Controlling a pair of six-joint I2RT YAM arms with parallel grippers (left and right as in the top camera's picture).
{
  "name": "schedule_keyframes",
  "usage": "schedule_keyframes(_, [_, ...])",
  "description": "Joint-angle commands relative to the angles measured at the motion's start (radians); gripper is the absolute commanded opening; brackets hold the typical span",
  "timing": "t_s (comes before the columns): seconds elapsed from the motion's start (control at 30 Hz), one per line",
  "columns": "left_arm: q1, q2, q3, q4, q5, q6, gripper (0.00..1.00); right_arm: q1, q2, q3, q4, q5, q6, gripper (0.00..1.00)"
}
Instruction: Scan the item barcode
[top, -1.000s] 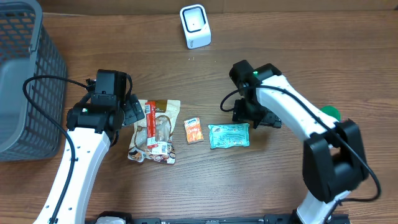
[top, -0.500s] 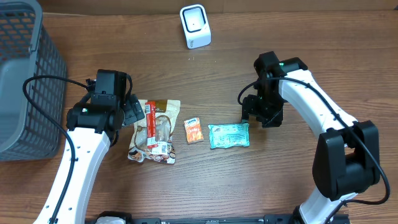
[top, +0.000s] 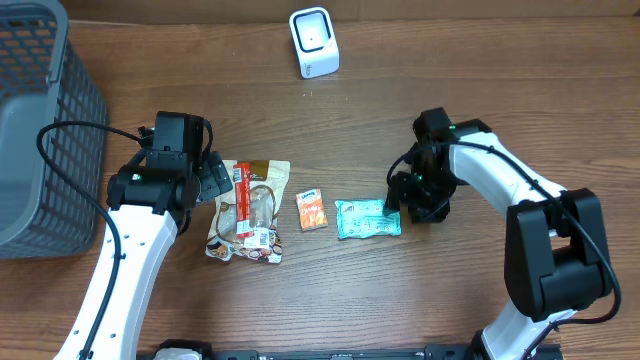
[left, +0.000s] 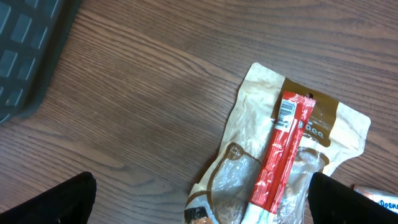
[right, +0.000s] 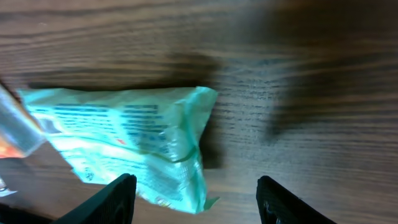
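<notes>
Straddles the right end of the teal packet with the right claw, jaws part-way apart and gripping nothing, apparently lined up to lift it toward the white scanner at the far edge of the bench. Shows the packet lying flat, just beside the orange sachet. Holds the left claw wide and empty near the brown pouch, clear of the work, next to the basket.

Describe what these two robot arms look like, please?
Both are smooth white tubes joined by chunky black joints. A thin black cable loops off the left arm; another runs along the right arm. Each ends in two blunt black fingers.
</notes>
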Motion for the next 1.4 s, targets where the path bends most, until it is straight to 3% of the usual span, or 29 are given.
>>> schedule_keyframes(0.0, [0.0, -0.004, 0.016, 0.001, -0.013, 0.004, 1.0, -0.003, -0.019, -0.037, 0.027, -0.035, -0.007, 0.64])
schedule_keyframes(0.4, [0.0, -0.004, 0.016, 0.001, -0.013, 0.004, 1.0, -0.003, -0.019, -0.166, 0.222, -0.093, -0.007, 0.63])
schedule_keyframes(0.63, [0.0, -0.004, 0.016, 0.0, -0.013, 0.004, 1.0, -0.003, -0.019, -0.182, 0.249, -0.093, -0.007, 0.38])
schedule_keyframes(0.9, [0.0, -0.004, 0.016, 0.0, -0.013, 0.004, 0.99, -0.003, -0.025, -0.169, 0.25, -0.094, -0.011, 0.2])
schedule_keyframes(1.07, [0.0, -0.004, 0.016, 0.0, -0.013, 0.004, 0.99, -0.003, -0.079, -0.138, 0.239, -0.117, -0.06, 0.18])
schedule_keyframes(1.23, [0.0, -0.004, 0.016, 0.001, -0.013, 0.004, 1.0, -0.002, -0.201, -0.132, 0.235, -0.118, -0.106, 0.05])
schedule_keyframes(1.37, [0.0, -0.004, 0.016, 0.001, -0.013, 0.004, 1.0, -0.002, -0.307, -0.132, 0.237, -0.107, -0.113, 0.04])
